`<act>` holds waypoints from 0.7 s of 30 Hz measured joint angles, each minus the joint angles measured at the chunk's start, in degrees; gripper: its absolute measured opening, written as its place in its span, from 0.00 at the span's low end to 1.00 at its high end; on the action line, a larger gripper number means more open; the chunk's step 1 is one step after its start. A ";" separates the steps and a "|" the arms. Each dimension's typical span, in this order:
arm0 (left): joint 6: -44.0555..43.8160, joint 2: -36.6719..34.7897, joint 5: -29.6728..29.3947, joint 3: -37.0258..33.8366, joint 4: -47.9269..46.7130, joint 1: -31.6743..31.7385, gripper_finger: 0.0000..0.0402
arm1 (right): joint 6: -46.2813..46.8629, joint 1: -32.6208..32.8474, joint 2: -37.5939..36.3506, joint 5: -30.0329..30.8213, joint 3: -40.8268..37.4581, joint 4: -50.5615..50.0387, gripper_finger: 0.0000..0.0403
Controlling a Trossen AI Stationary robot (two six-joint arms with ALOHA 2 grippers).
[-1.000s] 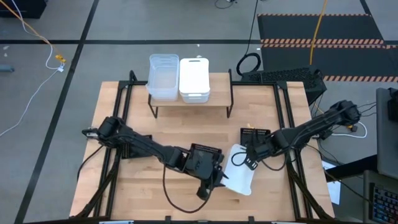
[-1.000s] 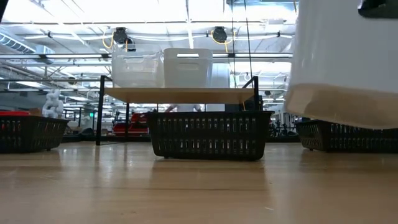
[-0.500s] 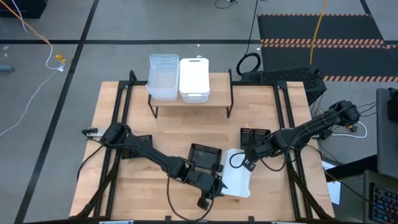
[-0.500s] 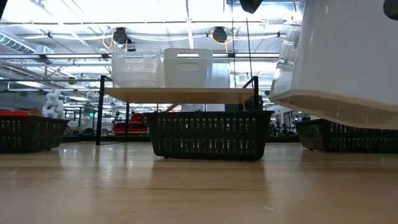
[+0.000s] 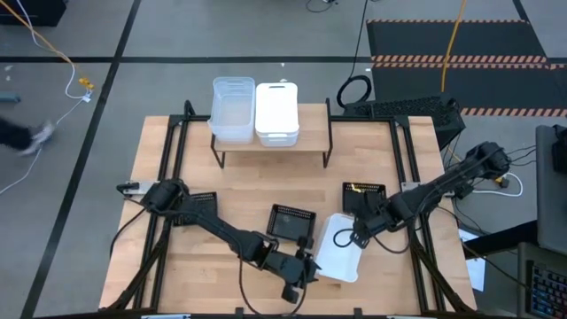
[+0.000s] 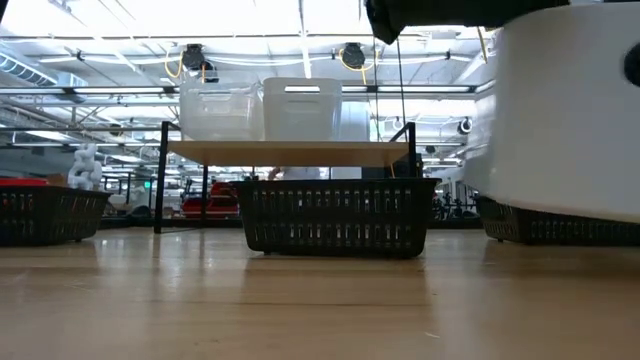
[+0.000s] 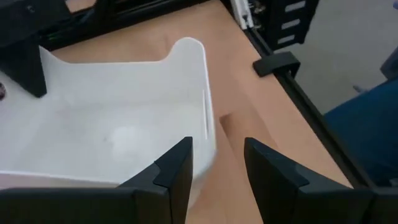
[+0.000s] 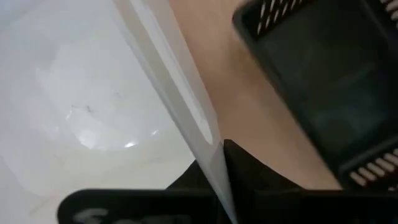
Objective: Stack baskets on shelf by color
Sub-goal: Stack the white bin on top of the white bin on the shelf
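Observation:
An opaque white basket point(image 5: 341, 252) hangs over the table's near right part, and the low view shows this basket point(image 6: 575, 110) clear of the wood. My right gripper point(image 5: 352, 234) is shut on its far right rim. My left gripper point(image 5: 307, 265) is open at the basket's near left end, one finger inside and one outside the wall point(image 7: 208, 134). The shelf point(image 5: 310, 140) stands at the far edge with a clear basket point(image 5: 232, 108) and a white basket point(image 5: 276, 112) on its plank. Three black baskets point(image 5: 292, 223) point(image 5: 364, 196) point(image 5: 200, 204) sit on the table. My right gripper pinches the white basket's rim point(image 8: 186, 106) between its two fingers, coming from the table's right side and slanting down. The basket is lifted clear of the table and hangs nearly level.
The middle black basket point(image 6: 335, 215) lies just left of the held one, and the right black basket point(image 6: 560, 228) sits behind it. The shelf plank has bare room right of the white basket point(image 6: 302, 108). Black frame rails point(image 5: 416, 213) run along both table sides.
The held white basket has tipped from a slant to nearly level and sunk a little toward the near edge. My left arm has swung toward the near edge, keeping its gripper at the basket's left end. My right gripper has shifted slightly right and nearer.

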 joint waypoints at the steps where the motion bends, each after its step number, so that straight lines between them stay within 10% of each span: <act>1: 0.97 0.03 -0.02 -0.02 0.24 -0.19 0.36 | 0.86 0.70 0.36 -0.02 0.00 -0.22 0.01; 12: 8.59 0.03 -4.63 -0.07 13.14 0.86 0.36 | 8.67 3.83 5.02 11.05 0.11 -0.95 0.01; 21: 3.95 0.65 -4.11 -0.05 6.11 2.53 0.40 | 9.60 2.11 7.90 10.19 0.11 -0.75 0.01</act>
